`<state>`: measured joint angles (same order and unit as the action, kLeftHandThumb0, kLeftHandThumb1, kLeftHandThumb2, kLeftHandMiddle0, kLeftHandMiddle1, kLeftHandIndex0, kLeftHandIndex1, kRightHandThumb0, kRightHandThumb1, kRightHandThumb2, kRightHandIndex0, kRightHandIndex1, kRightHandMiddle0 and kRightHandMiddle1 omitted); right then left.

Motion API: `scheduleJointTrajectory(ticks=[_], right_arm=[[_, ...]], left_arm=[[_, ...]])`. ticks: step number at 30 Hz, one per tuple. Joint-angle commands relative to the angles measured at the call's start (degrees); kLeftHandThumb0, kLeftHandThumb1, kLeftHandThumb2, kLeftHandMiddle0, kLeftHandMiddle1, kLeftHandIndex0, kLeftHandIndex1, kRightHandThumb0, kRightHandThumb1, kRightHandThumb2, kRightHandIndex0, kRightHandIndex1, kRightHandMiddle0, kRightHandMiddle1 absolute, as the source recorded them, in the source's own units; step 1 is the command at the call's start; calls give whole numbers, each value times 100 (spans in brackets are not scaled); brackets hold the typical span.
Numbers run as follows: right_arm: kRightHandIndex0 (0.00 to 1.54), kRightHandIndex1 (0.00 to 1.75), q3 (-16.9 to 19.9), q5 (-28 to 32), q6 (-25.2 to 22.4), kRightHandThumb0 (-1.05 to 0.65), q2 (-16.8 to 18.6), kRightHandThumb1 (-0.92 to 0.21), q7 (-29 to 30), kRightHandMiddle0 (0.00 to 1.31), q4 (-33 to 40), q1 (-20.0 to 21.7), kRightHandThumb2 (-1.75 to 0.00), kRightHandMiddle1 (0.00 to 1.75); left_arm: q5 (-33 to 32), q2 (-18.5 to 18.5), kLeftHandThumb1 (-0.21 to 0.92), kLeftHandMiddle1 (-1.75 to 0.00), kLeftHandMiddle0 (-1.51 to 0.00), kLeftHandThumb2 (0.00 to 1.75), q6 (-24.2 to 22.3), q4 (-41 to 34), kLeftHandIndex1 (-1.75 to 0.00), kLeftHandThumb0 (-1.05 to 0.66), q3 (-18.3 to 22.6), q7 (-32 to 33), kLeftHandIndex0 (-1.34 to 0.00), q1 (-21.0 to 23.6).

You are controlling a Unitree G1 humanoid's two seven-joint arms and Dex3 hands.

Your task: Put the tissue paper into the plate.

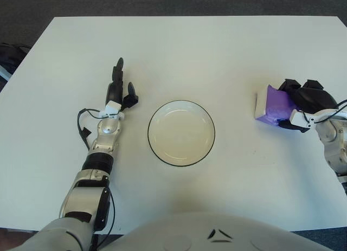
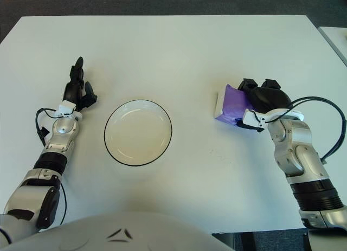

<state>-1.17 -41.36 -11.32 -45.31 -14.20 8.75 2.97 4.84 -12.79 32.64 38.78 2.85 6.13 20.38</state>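
On the table's right side, purple tissue paper pack [image 2: 233,107] sits well apart from plate [image 2: 138,132], clasped by right hand [image 2: 259,103] with fingers curled over its right end. Whether it's lifted off the white table [image 2: 179,50] can't be told. Plate sits mid-table. Left hand [image 2: 76,91] shows left of plate, fingers relaxed and extended, holding nothing.

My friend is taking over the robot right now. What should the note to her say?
Right robot hand: fingers closed around the purple tissue pack on the right of the table; whether the pack is lifted cannot be told.
Left robot hand: idle, fingers open, left of the plate.
Plate: mid-table, nothing in it.
Done: the pack is gripped.
Left: carry the pack over to the plate, set it inside, let go.
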Motion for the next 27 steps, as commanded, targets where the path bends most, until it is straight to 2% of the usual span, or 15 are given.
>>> scheduleJointTrajectory(ticks=[1,11,19,24,27], right_arm=[[121,175,-101,-108,-232,-8,199,-27,-108,103,91,-312,-134,175],[119,175,-110,-88,-436,-11,284,-31,-110,97,180,-354,-129,175],[116,175,-108,-162,-499,-19,382,-36,146,93,156,-383,-120,175],[118,175,23,4,-164,-21,398,-36,552,94,5,-320,-119,175],[120,175,179,210,121,-21,325,-36,687,97,-143,-76,-119,175]], left_arm=[[82,306,92,0,-5,101,-151,655,-11,-83,-91,70,0,-776],[92,304,92,0,-4,100,-72,802,-9,-85,-96,71,0,-713],[80,310,92,0,-3,99,19,937,-7,-85,-81,78,0,-658],[70,305,92,0,-2,98,10,1008,-6,-85,-75,58,0,-619],[72,301,92,0,-2,99,18,1056,-6,-86,-79,42,0,-590]])
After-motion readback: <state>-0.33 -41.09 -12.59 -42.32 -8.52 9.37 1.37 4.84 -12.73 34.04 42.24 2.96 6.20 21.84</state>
